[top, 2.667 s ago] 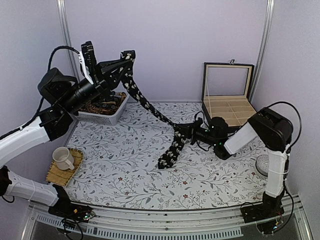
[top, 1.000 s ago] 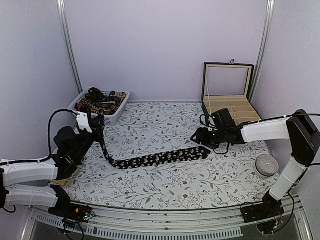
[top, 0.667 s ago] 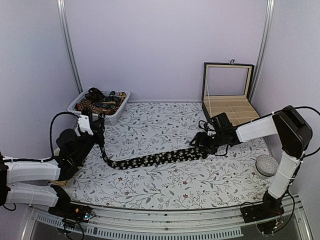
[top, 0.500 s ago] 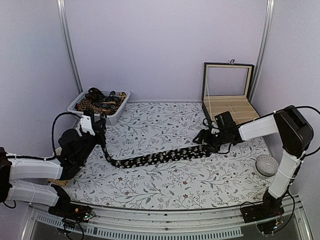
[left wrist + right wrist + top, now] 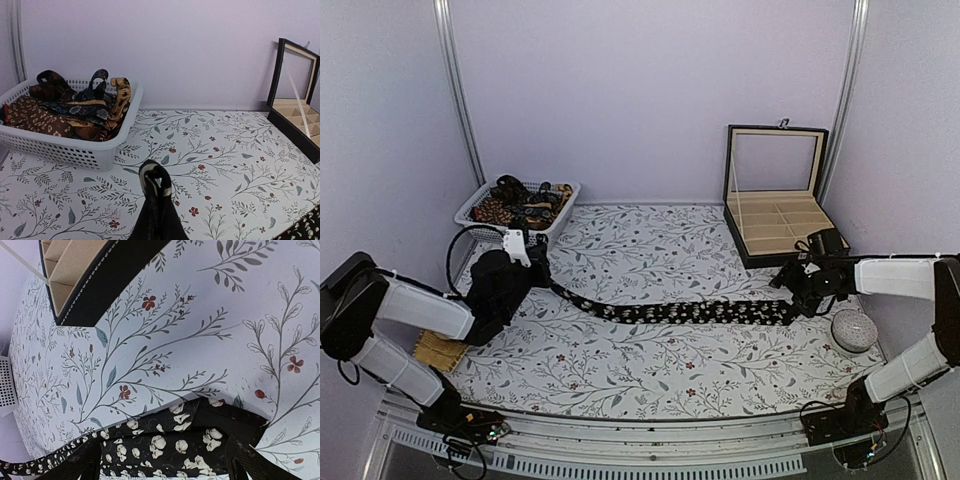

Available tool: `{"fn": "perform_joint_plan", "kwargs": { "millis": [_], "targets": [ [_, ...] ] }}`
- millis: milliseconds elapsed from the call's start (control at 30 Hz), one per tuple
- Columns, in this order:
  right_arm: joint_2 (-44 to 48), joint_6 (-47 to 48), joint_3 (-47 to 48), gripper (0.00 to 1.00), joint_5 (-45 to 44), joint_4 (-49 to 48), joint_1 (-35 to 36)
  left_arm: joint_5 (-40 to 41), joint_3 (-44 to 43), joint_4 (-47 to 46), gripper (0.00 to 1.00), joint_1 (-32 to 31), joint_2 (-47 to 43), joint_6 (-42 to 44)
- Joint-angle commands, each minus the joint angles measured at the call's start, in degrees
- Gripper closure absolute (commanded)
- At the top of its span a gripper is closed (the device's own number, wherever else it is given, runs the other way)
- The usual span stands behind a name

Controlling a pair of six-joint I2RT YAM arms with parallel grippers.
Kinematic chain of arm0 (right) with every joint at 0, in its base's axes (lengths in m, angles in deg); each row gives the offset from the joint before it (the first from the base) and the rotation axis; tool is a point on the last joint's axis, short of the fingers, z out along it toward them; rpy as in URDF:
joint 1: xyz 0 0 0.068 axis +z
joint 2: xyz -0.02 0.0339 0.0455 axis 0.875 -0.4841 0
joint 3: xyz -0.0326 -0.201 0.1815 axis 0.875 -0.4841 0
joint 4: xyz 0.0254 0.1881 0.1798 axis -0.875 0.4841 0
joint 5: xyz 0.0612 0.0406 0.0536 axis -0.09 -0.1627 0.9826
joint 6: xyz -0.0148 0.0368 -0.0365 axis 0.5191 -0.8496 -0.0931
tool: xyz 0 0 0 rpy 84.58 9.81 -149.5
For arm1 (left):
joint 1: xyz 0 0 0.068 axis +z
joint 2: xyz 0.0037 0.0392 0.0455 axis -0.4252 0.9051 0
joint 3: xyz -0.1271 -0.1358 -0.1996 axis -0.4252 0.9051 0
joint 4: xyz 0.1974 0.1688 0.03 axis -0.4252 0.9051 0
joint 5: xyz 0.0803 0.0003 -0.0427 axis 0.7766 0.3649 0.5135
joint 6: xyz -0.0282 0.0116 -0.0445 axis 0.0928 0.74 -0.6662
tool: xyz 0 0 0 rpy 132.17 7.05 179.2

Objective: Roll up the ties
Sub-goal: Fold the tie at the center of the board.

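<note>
Lavender walls enclose a tabletop covered by a leaf-and-flower cloth. Stretched flat across its middle lies the black tie with pale flower specks, narrow end to the left and wide end to the right. It looks light, limp and rather slick, so it is likely to skew unless kept flat. Rolling probably best starts at one end, pinched across the full width. The left claw is pressed together on the narrow end, well above the cloth. The right claw stands spread, a finger on either side of the wide end, gripping nothing. More ties fill the white basket at the back left, and an open compartment box sits at the back right.
</note>
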Motion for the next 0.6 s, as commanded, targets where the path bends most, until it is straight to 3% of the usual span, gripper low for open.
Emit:
{"fn": "perform_joint_plan", "kwargs": {
  "millis": [0,133,233,400,567],
  "targets": [
    [7.7,1.2,2.3,0.14,-3.1,6.2,0.2,7.6,-2.5,4.2,0.95,-0.2,4.6,-6.5],
    [9.6,2.1,3.2,0.14,-2.5,6.6,0.2,8.9,-1.9,4.7,0.84,-0.3,6.7,-9.6],
    [11.0,2.2,3.0,0.14,-1.8,5.3,0.2,10.7,0.8,4.3,0.71,0.0,5.7,-13.9],
    [10.5,1.5,2.8,0.13,1.4,3.0,0.2,14.6,3.4,6.5,0.69,0.2,3.0,-20.1],
    [9.0,2.0,3.0,0.13,4.8,-0.3,0.5,17.6,3.5,13.0,0.59,0.7,-0.7,-25.3]
  ]
}}
